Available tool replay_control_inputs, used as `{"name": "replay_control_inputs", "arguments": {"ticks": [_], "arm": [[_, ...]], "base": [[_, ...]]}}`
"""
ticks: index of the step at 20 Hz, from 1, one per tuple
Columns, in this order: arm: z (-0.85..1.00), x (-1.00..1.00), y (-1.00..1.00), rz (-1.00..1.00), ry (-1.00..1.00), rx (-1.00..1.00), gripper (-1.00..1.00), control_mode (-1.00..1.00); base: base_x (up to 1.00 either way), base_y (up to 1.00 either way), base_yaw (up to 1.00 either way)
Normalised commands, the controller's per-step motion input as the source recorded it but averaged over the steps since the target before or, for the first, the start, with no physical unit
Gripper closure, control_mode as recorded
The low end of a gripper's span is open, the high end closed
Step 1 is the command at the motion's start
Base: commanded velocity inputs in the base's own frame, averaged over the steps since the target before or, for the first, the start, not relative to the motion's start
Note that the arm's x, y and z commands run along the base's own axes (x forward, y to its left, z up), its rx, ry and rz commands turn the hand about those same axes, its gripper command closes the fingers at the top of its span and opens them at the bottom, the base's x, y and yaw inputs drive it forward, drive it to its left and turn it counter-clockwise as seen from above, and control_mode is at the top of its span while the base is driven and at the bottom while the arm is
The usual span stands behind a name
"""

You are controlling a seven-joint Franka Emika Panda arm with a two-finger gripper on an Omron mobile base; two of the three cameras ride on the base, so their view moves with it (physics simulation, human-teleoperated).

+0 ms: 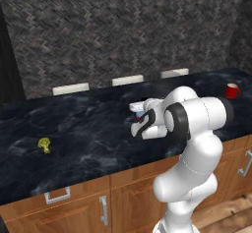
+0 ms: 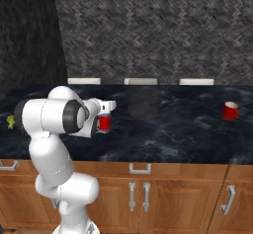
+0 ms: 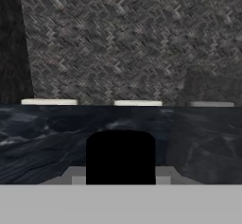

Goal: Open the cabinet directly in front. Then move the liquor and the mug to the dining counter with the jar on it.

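- Fingers point(image 2: 105, 120): clamped on the liquor point(image 2: 104, 123), seen in the right base view as a red lower band between the hand parts. The bottle is carried just above the worktop point(image 2: 173, 129); contact with the surface cannot be determined.
- In the left base view the fingers point(image 1: 139, 115) are mostly hidden behind the hand; only a small blue and red patch of the liquor point(image 1: 139, 114) is visible there.
- In the hand view a black cap point(image 3: 121, 157) stands at bottom centre, with a grey finger pad just visible on either side of it.
- Labels and writing: no legible text on the bottle or on any other item.
- Left base view, left to right: a small yellow-green object point(image 1: 44, 144) lies on the worktop point(image 1: 88, 129), well apart from the arm; the mug point(image 1: 232, 90) stands upright at the far right, near the back edge.
- Right base view: the same yellow-green object point(image 2: 10, 122) sits at the far left edge, partly behind the arm; the mug point(image 2: 229, 110) stands upright at the right, well apart from the bottle.
- A dark translucent jar point(image 2: 144, 102) stands on the worktop beside the carried bottle. The hand view shows it point(image 3: 211, 124) as a faint shape at right.
- Three pale stool tops point(image 2: 140, 81) line the far edge of the worktop; wooden cabinet fronts point(image 2: 173, 193) with silver handles sit below the near edge.
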Motion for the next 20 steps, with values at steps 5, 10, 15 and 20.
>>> {"name": "replay_control_inputs", "arguments": {"ticks": [5, 10, 15, 20], "arm": [[0.00, 0.00, 0.00, 0.00, 0.00, 0.00, -1.00, -1.00], [0.11, 0.00, 0.00, 0.00, 0.00, 0.00, -1.00, -1.00], [0.55, 0.00, 0.00, -0.03, 0.02, 0.00, -1.00, -1.00], [0.74, -0.03, 0.00, -0.08, 0.12, 0.00, -1.00, -1.00]], "base": [[0.00, 0.00, 0.00], [0.00, 0.00, 0.00], [0.00, 0.00, 0.00], [0.00, 0.00, 0.00]]}}
